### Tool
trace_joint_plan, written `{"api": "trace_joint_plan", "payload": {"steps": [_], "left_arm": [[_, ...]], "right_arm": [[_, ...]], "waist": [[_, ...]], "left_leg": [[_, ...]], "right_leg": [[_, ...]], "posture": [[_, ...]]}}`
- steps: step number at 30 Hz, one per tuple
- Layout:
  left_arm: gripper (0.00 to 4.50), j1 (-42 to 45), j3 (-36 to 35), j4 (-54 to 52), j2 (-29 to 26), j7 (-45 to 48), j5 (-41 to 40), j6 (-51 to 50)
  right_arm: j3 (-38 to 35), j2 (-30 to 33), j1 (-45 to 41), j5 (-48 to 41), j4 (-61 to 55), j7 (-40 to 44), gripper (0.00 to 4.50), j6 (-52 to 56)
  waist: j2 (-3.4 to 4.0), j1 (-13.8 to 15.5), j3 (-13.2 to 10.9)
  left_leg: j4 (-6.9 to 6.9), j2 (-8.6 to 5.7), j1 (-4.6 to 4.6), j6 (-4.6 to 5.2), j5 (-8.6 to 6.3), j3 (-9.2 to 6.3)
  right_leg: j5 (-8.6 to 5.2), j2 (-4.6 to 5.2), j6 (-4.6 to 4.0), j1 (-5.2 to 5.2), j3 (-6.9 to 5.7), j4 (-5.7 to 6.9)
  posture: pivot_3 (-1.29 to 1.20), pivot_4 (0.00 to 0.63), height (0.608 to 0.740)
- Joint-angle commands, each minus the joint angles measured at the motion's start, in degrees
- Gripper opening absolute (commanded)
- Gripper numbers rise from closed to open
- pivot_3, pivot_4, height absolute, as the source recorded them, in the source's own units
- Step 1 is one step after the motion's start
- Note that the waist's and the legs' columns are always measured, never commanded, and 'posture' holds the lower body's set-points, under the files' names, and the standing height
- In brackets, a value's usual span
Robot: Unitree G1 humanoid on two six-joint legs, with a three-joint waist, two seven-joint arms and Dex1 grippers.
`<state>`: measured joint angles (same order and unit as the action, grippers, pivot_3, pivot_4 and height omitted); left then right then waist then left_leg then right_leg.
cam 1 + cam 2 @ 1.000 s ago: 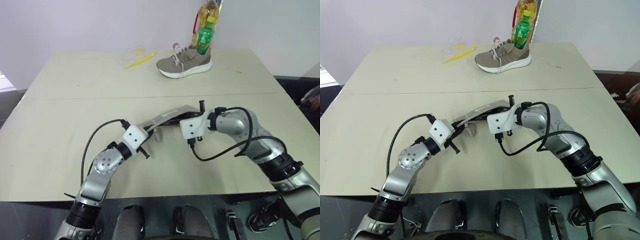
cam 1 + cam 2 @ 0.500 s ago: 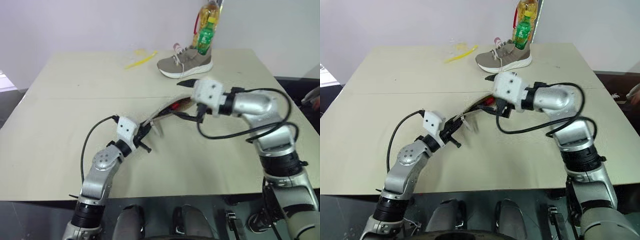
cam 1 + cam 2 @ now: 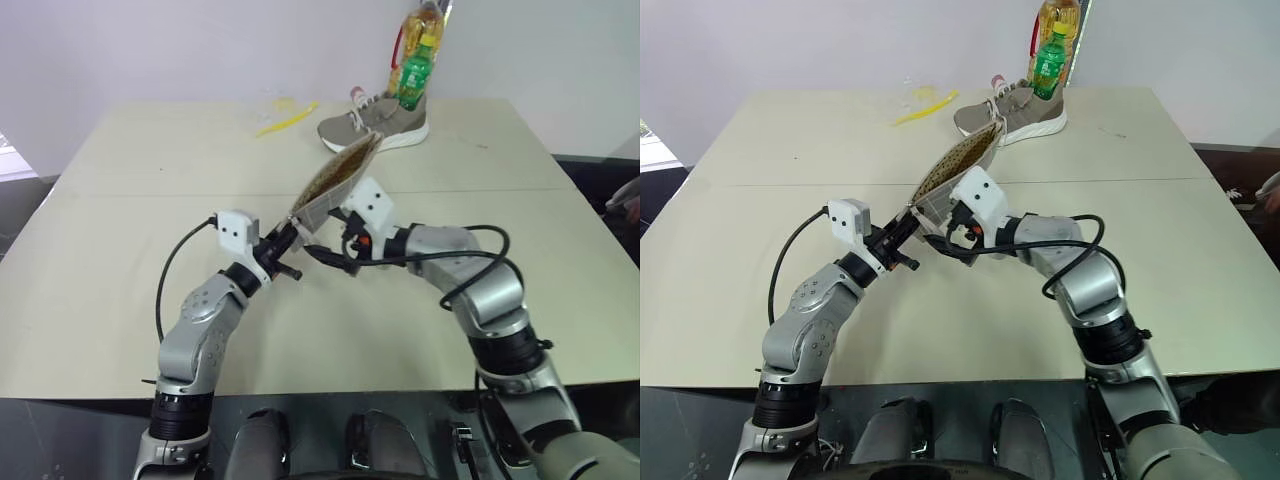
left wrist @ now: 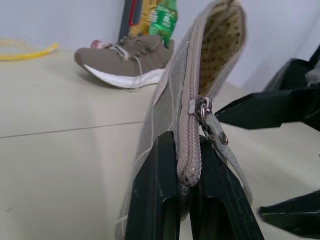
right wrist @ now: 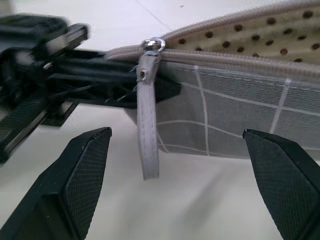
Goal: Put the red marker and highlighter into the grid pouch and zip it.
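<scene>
Pale beige table (image 3: 120,290) against a plain white wall: that is where we work. Our left gripper (image 4: 186,172) is clamped shut on the zipper-end corner of the grid pouch (image 3: 335,180), and we hold the pouch up off the table, tilted so that its long body rises away from us toward the far edge. Its mouth gapes open along the top, showing a cream lining with brown dots. The grey zipper pull (image 5: 146,125) hangs down from the metal slider, just beside our left fingers (image 4: 155,200).

Our right gripper (image 5: 175,170) sits close against the pouch's near side with its two black fingers spread wide, one on either side of the dangling pull, touching nothing. We cannot see the red marker or the highlighter from where we look; the pouch's inside is mostly hidden.

At the far edge stand a grey sneaker (image 3: 375,122), a green bottle (image 3: 411,75) and a taller yellow bottle (image 3: 415,30) behind it. A thin yellow strip (image 3: 283,118) lies to the sneaker's left.
</scene>
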<state>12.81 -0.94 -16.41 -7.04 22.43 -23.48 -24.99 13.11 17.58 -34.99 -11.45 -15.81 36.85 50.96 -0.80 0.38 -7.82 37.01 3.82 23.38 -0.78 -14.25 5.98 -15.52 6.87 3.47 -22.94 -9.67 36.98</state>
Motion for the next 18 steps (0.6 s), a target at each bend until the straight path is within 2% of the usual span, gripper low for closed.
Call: {"api": "trace_joint_plan", "payload": {"steps": [1,5,7,13,18], "left_arm": [[0.00,0.6,-0.1,-3.3,-0.2,-0.5,-0.9,0.3],[0.00,0.4,-0.2,-3.4,-0.6,-0.9,-0.7,0.6],[0.00,0.0,0.6,-3.3,-1.3,-0.7,0.6,1.3],[0.00,-1.6,3.0,-2.9,-5.2,0.7,5.0,4.7],[0.00,-3.3,2.9,-1.9,-8.3,2.0,7.2,7.2]], "right_arm": [[-0.1,-1.2,-2.1,-0.6,-0.3,-1.7,3.00,1.1],[-0.5,0.0,-2.9,-1.2,0.0,-1.2,0.88,1.4],[-1.2,1.6,-3.9,-0.8,1.0,-0.8,0.06,0.4],[-5.4,9.2,-8.6,1.8,7.4,-1.3,0.06,-5.8],[-10.8,18.0,-14.9,5.5,20.0,-4.8,0.06,-12.2]], "waist": [[0.01,0.1,0.0],[0.00,0.2,0.0],[0.00,0.1,0.0],[0.01,0.2,0.0],[0.02,0.2,0.0]], "left_leg": [[0.00,0.00,0.00,0.00,0.00,0.00],[0.00,0.00,0.01,0.00,0.00,0.00],[-0.01,0.00,0.01,0.00,0.00,0.00],[-0.01,-0.02,0.04,0.01,-0.01,0.03],[-0.03,-0.01,0.06,0.00,-0.01,0.11]], "right_leg": [[0.00,0.00,0.00,0.00,0.00,0.00],[0.00,0.00,0.00,-0.01,0.00,-0.01],[0.00,0.00,0.00,-0.01,0.00,-0.01],[0.00,-0.01,0.00,-0.07,0.00,-0.02],[0.00,0.00,0.00,-0.13,0.03,-0.03]], "posture": [[0.00,0.150,0.702],[0.00,0.150,0.702],[0.00,0.150,0.702],[0.00,0.150,0.702],[0.00,0.150,0.702]]}}
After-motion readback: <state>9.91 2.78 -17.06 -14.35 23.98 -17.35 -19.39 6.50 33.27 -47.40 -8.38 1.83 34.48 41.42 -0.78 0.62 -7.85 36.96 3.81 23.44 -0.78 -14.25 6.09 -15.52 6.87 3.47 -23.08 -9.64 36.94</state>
